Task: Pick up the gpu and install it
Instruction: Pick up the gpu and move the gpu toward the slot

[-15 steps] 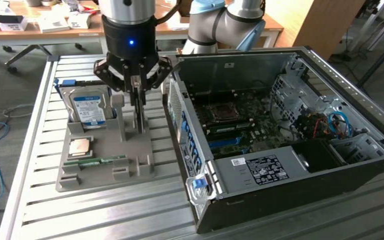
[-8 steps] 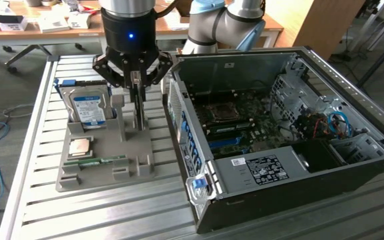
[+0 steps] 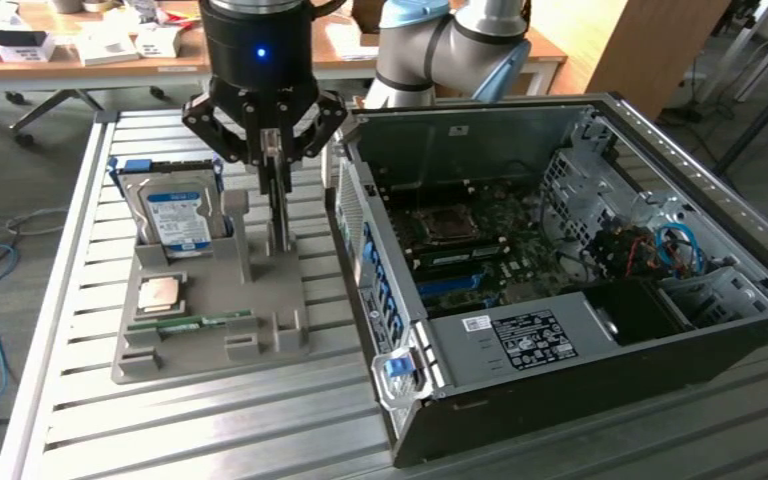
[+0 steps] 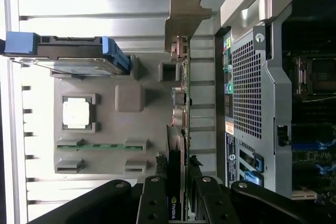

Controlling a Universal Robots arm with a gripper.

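Robotics lab: opened computer case [image 3: 544,340] on slatted workbench [image 3: 224,420]

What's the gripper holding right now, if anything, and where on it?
The gripper holds the gpu by its top edge, the card standing upright at the grey tray.

The surface [image 3: 157,430] is shiny ridged metal, the gray holder [image 3: 211,355] dull plastic, the claw [image 3: 273,186] smooth and black.

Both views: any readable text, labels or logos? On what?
"NVIDIA": on the gpu, sideways in the wrist view, near the fingers.
Hard drive: blue-white label, print too blurred to read.
Case: black and white stickers inside, print too small to read.
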